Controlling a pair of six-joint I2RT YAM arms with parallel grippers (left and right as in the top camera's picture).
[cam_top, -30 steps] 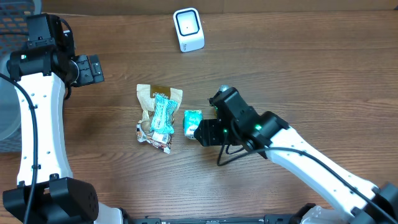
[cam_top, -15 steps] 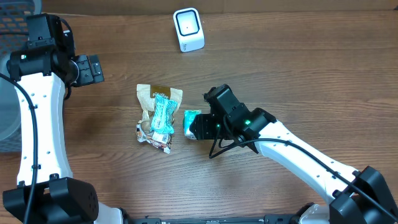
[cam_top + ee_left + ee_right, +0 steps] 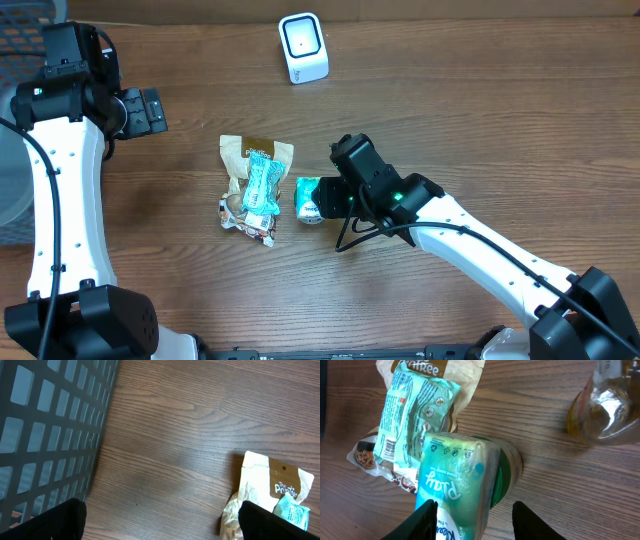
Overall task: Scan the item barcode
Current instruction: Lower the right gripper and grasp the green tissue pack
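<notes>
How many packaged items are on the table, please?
At least 5: a beige pouch, a teal wrapper on it, a nut packet beneath, a green pack at the right gripper, and an amber jar or bottle near it. Others may be hidden.

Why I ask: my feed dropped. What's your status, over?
Left claw open, empty, by the basket. Right claw part shut, straddling green pack, not clamped. Snack pile close beside it; scanner at far edge.

Right gripper (image 3: 320,200) advanced, narrowing around green packet (image 3: 307,196)
</notes>
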